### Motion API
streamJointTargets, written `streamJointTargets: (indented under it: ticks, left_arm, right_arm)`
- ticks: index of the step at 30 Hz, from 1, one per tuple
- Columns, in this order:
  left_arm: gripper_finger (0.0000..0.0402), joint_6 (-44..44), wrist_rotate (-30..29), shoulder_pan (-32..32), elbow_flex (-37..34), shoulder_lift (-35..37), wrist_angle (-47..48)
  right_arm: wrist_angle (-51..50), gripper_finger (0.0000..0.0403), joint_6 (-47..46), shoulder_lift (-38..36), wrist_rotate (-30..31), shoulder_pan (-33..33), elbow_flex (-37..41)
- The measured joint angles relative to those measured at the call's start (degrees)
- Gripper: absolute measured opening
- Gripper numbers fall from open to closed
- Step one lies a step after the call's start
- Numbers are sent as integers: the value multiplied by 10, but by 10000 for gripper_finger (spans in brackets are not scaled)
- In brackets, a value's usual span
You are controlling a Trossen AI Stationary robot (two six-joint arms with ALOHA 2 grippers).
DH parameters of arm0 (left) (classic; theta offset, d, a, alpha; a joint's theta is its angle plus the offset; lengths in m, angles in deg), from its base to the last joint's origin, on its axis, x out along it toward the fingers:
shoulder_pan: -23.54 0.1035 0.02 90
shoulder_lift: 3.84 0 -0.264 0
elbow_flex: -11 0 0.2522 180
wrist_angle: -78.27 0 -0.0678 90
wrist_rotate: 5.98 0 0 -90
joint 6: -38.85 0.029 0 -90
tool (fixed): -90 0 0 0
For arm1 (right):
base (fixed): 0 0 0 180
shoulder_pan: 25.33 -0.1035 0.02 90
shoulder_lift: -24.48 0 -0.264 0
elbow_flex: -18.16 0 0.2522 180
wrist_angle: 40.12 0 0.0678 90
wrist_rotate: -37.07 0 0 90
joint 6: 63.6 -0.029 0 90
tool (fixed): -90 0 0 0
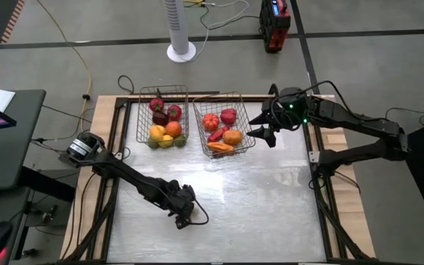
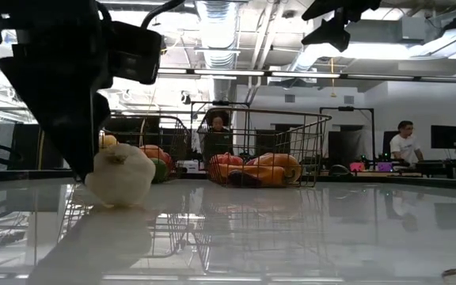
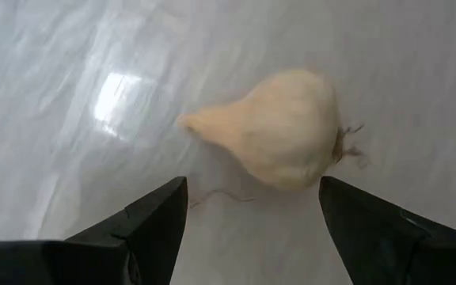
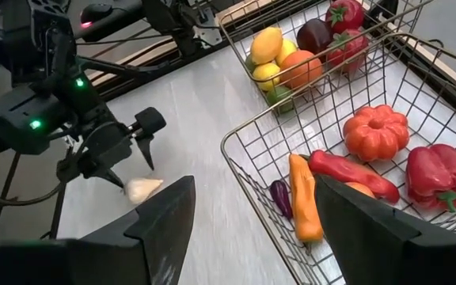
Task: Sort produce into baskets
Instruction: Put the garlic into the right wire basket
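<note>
The left gripper [image 1: 185, 215] hangs low over the front part of the table [image 1: 271, 206], its two dark fingers [image 3: 153, 226] spread apart with nothing between them. The white garlic [image 3: 279, 131] lies on the tabletop just ahead of those fingertips, in line with the gap but beyond it, and no finger touches it in the left wrist view. The bulb lies on its side: its long axis runs across the gap rather than along the fingers, the tapered neck toward one finger and the root tuft toward the other. In the low view the garlic [image 2: 120, 176] rests on the shiny surface directly beneath the dark mass of the gripper, which stands just above it. In the right wrist view it [image 4: 143, 188] lies beside the tips of the left gripper [image 4: 131, 162]. The right gripper [image 1: 265, 126] is raised beside the right-hand basket [image 1: 243, 144], on that basket's outer side, its fingers [image 4: 161, 229] apart and empty. That basket holds a red pepper [image 4: 442, 176], an orange pumpkin [image 4: 377, 131], a red chili [image 4: 353, 176] and a carrot [image 4: 305, 198]. The left-hand basket [image 1: 140, 125] is beyond it and holds a lemon [image 4: 266, 43] and other rounds. No readable writing shows on any of the produce or baskets.
</note>
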Motion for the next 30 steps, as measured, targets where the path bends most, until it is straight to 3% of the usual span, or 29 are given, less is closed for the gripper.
streamJointTargets:
  ticks: [9, 16, 19, 24, 27, 30]
  left_arm:
    - [272, 66, 45, 11, 47, 0, 4]
    - [273, 142, -11, 13, 56, -1, 19]
    - [273, 150, 7, 20, 56, -1, 25]
    - [273, 81, 66, 28, 56, -1, 32]
    - [273, 3, 66, 27, 56, -1, 22]
    - [273, -16, 57, 27, 56, -1, 7]
  right_arm:
    - [0, 285, -12, 0, 0, -1, 0]
    - [3, 285, -21, 0, 0, -2, 0]
    - [4, 285, -25, 0, 0, -2, 0]
    - [4, 285, -26, 0, 0, -2, 0]
    - [6, 285, -27, 0, 0, -1, 0]
    - [16, 285, -26, 0, 0, -1, 0]
